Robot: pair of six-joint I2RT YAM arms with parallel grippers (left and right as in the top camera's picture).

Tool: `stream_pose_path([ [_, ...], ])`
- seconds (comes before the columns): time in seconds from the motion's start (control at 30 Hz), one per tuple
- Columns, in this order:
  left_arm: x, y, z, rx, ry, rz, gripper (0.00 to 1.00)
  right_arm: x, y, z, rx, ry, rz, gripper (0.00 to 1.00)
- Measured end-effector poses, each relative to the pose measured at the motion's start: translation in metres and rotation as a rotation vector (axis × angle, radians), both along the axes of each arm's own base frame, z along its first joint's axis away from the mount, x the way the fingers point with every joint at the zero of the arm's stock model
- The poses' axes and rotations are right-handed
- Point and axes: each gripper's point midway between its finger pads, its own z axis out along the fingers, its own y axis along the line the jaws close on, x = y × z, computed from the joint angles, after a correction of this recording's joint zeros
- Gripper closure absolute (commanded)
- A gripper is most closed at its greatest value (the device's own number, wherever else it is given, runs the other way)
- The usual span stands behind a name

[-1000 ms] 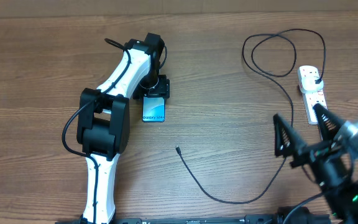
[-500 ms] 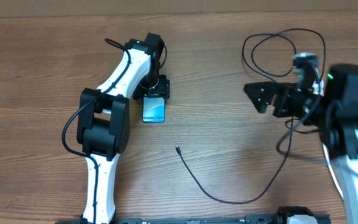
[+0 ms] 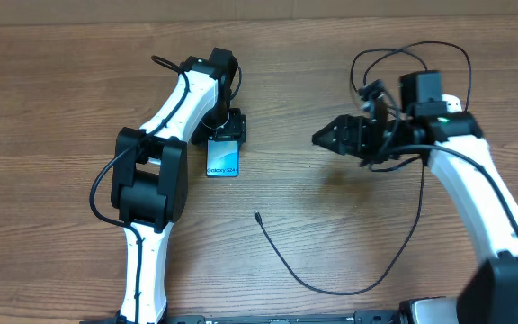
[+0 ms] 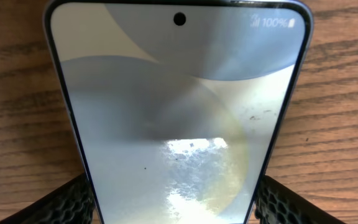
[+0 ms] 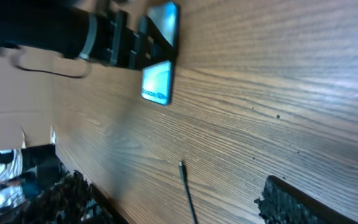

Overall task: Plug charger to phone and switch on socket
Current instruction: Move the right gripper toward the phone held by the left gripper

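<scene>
The phone [image 3: 223, 160] lies flat on the table with its screen lit, and fills the left wrist view [image 4: 179, 112]. My left gripper [image 3: 224, 135] stands over its far end, with the fingers [image 4: 67, 202] pressed against both long edges. My right gripper [image 3: 326, 139] hangs open in the air right of the phone, pointing left, with nothing in it. The charger [image 3: 331, 290] is a thin black cable snaking across the table. Its connector tip [image 3: 256, 216] lies loose in front of the phone and shows between my right fingers [image 5: 181, 165]. The socket is hidden under my right arm.
The charger cable loops at the back right [image 3: 403, 67] and runs under my right arm [image 3: 475, 189]. The left arm [image 3: 151, 180] stretches from the front edge to the phone. The phone also shows in the right wrist view [image 5: 157, 84].
My right arm has swung from the front right corner down and leftward over the socket, and its gripper now points left toward the phone. The left arm and phone have not moved.
</scene>
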Motion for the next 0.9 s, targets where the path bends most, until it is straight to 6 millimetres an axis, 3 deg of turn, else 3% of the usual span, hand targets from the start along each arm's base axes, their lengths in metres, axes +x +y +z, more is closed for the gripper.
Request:
stream_pose_path([
  [0.17,0.001,0.000,-0.001,0.002,-0.004,0.001,0.14,0.009,0.017,-0.039,-0.001,0.088,0.013,0.00],
  [0.3,0.001,0.000,-0.001,0.001,-0.006,0.005,0.14,0.011,0.029,-0.057,-0.015,0.115,0.027,0.00],
  [0.43,0.002,0.000,-0.001,0.001,-0.006,0.011,0.20,0.010,0.035,-0.078,-0.081,0.157,0.008,0.00],
  [0.6,0.002,-0.001,0.001,-0.003,-0.012,0.013,0.28,0.014,0.042,-0.082,-0.117,0.130,-0.005,0.00],
  [0.77,0.002,-0.001,0.001,-0.003,-0.010,0.002,0.45,0.015,0.042,-0.085,-0.150,0.127,-0.016,0.00],
  [0.9,0.000,-0.001,0.001,-0.003,-0.004,-0.030,0.47,0.012,0.048,-0.086,-0.160,0.124,-0.004,0.00],
])
